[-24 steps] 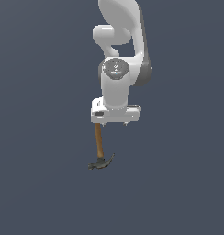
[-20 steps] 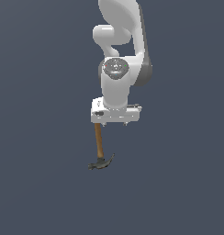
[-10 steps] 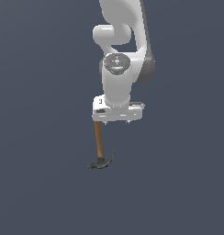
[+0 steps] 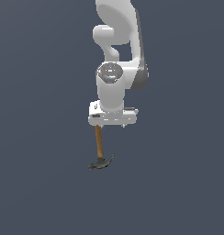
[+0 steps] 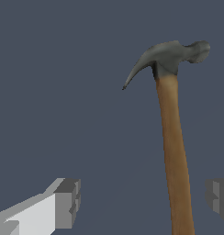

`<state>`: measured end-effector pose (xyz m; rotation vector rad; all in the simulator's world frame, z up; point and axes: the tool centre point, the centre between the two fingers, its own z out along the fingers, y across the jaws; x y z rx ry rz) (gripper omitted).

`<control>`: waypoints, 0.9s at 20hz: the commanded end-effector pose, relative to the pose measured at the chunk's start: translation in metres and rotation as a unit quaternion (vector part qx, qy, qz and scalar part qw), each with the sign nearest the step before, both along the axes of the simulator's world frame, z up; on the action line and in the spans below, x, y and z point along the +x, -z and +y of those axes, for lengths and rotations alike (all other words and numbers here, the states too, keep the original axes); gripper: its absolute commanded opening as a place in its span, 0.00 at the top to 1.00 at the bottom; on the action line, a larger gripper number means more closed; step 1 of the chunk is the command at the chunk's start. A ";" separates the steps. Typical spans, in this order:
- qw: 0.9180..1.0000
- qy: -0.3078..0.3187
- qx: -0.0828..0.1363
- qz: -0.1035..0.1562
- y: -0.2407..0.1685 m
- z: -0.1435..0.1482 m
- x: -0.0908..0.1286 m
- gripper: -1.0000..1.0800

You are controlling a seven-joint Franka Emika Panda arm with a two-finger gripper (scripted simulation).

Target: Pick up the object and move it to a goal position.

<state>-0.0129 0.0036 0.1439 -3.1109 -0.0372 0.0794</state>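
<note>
The hammer lies on the dark grey surface. Its brown wooden handle (image 4: pixel 99 142) runs out from under my gripper hand. Its dark grey clawed head (image 4: pixel 101 164) is at the end away from the hand. My gripper (image 4: pixel 113 122) hangs over the handle's butt end. In the wrist view the gripper (image 5: pixel 143 202) is open wide. The handle (image 5: pixel 172 151) passes between the two fingertips (image 5: pixel 67 204) and touches neither. It is closer to one fingertip than the other. The head (image 5: pixel 171 56) shows with its curved claw.
The white arm (image 4: pixel 117 55) rises above the gripper toward the top of the exterior view. Only the plain dark grey surface (image 4: pixel 178 183) shows around the hammer.
The arm's wrist and hand have shifted slightly downward in the exterior view, closer over the handle's end. The hammer has not moved.
</note>
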 end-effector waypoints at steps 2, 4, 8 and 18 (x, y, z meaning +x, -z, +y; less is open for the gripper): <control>1.000 0.002 -0.003 -0.006 0.020 -0.014 0.000 0.04; 1.000 0.003 -0.005 -0.011 0.034 -0.024 -0.001 0.04; 1.000 0.004 -0.010 -0.018 0.055 -0.040 -0.003 0.04; 1.000 0.005 -0.015 -0.026 0.077 -0.056 -0.007 0.04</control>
